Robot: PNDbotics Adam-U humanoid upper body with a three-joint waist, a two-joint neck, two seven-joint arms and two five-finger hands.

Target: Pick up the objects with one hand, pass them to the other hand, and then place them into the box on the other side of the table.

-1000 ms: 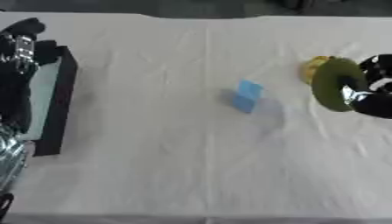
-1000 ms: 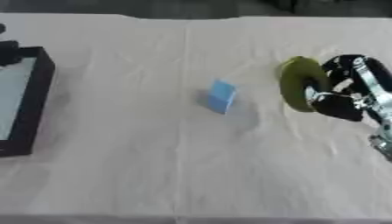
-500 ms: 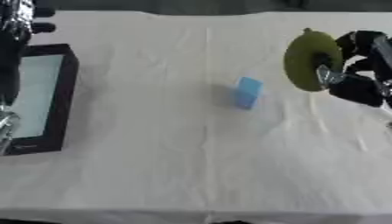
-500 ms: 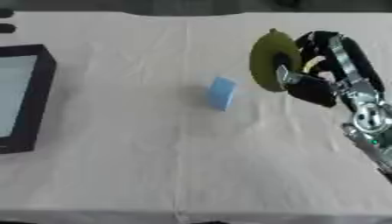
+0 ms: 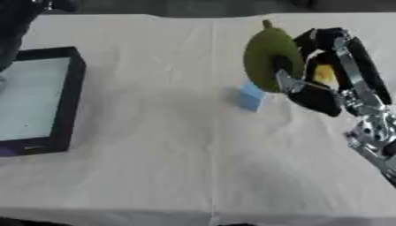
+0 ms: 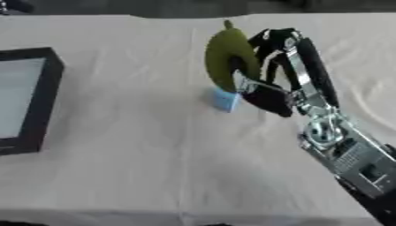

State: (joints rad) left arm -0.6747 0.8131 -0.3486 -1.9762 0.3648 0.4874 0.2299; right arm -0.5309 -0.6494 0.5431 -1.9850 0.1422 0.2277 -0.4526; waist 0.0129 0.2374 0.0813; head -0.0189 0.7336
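Lifted higher and carried further toward the table's middle than half a second ago: right hand, with the green fruit-shaped object in its grasp. Fingers and thumb curled round that object, stem end up, held clear of the cloth-covered table. Just below and behind it in the view, partly overlapped by it, a small blue block resting on the cloth. A patch of yellow visible between the fingers, not identifiable. Over at the left side, a black-rimmed box with a pale inside, lying flat. At the upper left corner, a dark part of the left arm; left hand itself not made out.
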